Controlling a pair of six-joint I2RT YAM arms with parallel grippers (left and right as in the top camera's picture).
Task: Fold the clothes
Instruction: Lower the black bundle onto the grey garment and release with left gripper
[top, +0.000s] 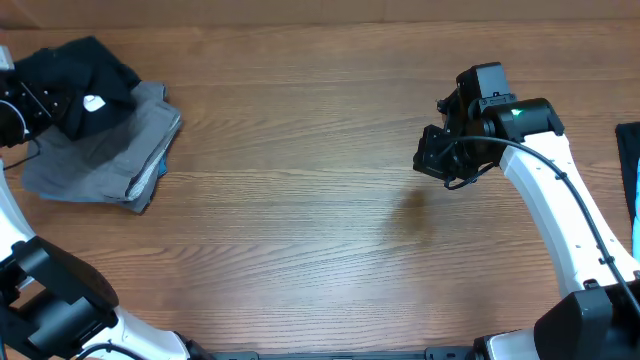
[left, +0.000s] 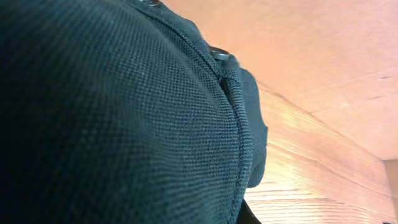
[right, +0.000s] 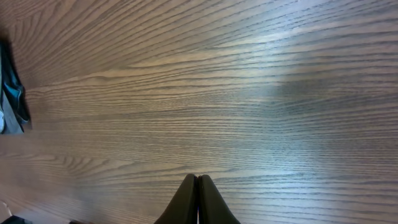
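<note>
Clothes (top: 85, 80) heaped in the far-left corner of the worktop (top: 320, 230), lying partly over folded grey trousers (top: 100, 155), no clear long axis to the bundle. Pressed right against the left hand (top: 40, 105), fabric filling its camera, the hand nearly closed and most likely gripping the cloth. Well apart to the right, right hand (right: 198, 186) pinched closed on nothing, so likely the left's reach.

Table (top: 300, 210) open across the middle; clothes (top: 85, 68) atop grey trousers (top: 100, 160) block left corner
</note>
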